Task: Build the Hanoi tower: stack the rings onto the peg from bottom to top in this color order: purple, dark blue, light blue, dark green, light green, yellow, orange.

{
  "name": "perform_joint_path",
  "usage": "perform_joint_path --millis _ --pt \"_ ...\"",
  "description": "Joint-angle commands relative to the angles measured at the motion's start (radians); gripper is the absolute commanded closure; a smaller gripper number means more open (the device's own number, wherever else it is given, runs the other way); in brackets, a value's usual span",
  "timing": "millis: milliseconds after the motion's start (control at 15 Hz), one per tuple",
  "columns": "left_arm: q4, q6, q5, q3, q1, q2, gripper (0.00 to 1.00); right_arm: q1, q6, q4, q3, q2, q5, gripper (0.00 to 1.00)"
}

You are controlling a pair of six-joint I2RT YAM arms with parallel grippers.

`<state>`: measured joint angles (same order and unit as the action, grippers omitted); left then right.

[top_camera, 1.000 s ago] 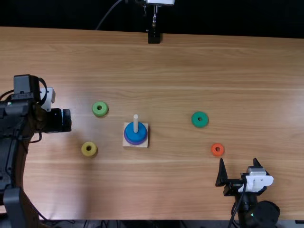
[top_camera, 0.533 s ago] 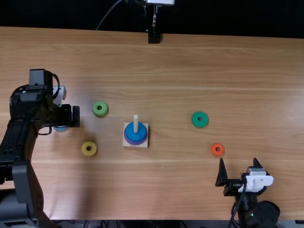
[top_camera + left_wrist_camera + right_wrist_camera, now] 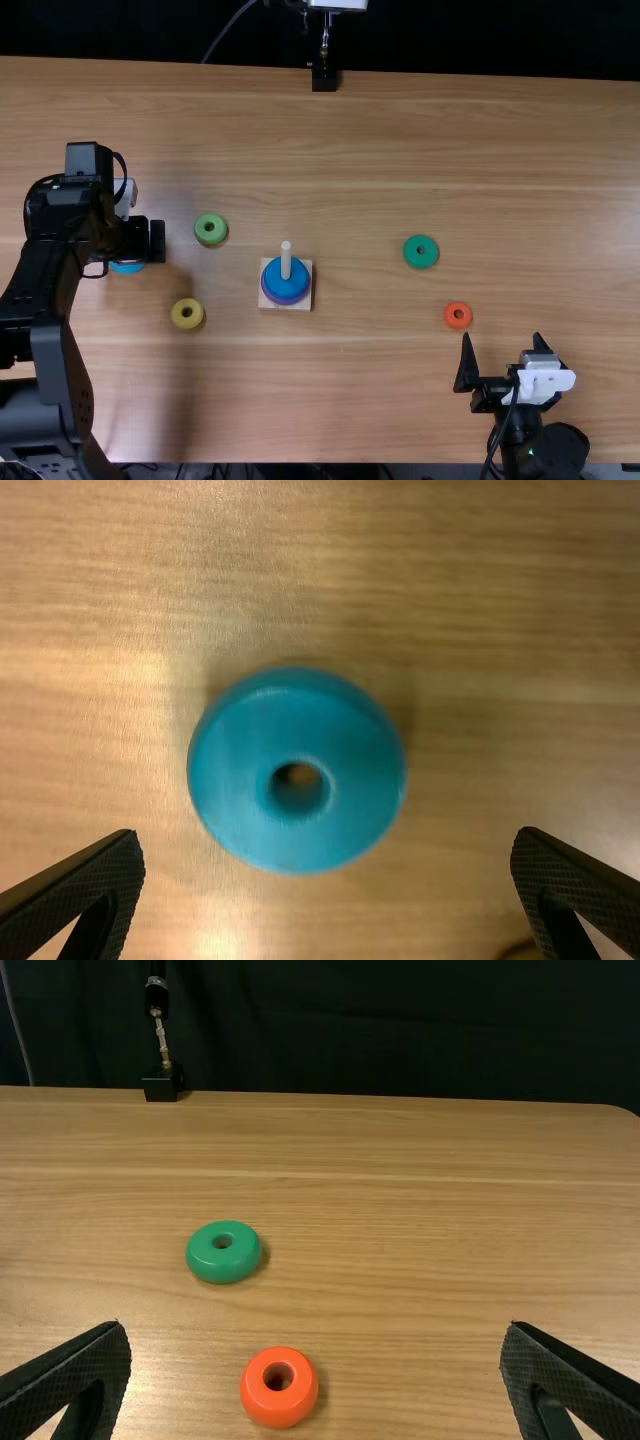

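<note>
My left gripper (image 3: 150, 243) is over the light blue ring (image 3: 127, 267) at the table's left. In the left wrist view the light blue ring (image 3: 296, 770) lies flat ahead of the open left gripper (image 3: 328, 895), untouched. A dark blue ring (image 3: 286, 283) rests on the purple ring (image 3: 268, 296), both around the peg (image 3: 286, 259). Near the front edge, my right gripper (image 3: 508, 352) stands open; the right wrist view shows the right gripper (image 3: 315, 1380) with the orange ring (image 3: 279, 1387) and dark green ring (image 3: 223, 1251) farther off, both on the table.
A light green ring (image 3: 210, 229) and a yellow ring (image 3: 187, 313) lie between the left gripper and the peg's square wooden base (image 3: 299, 303). A black stand (image 3: 324, 79) is at the table's far edge.
The left arm has swung right from the far left side, then shifted slightly, and a light blue edge now shows beneath its gripper. The right arm and the other rings have stayed put.
</note>
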<state>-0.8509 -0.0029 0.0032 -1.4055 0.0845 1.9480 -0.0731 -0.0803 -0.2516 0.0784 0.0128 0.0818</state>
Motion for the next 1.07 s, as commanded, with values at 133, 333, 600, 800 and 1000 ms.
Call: perform_joint_path --millis 133,333,600,800,1000 --pt "0.028 0.01 -0.012 -0.027 -0.005 0.052 0.0 -0.011 -0.004 -0.073 -0.062 -0.013 0.001 0.0" --pt "0.048 0.01 -0.011 -0.029 -0.005 0.068 0.0 -0.011 -0.003 -0.073 -0.062 -0.013 0.001 0.0" --pt "0.048 0.012 -0.005 -0.029 0.004 0.085 0.0 -0.011 -0.004 -0.073 -0.062 -0.013 0.001 0.0" --pt "0.05 0.012 -0.001 -0.029 0.008 0.086 0.0 -0.011 -0.004 -0.073 -0.062 -0.013 0.001 0.0" --pt "0.05 0.014 -0.001 -0.029 0.012 0.086 0.0 -0.011 -0.004 -0.073 -0.062 -0.013 0.001 0.0"
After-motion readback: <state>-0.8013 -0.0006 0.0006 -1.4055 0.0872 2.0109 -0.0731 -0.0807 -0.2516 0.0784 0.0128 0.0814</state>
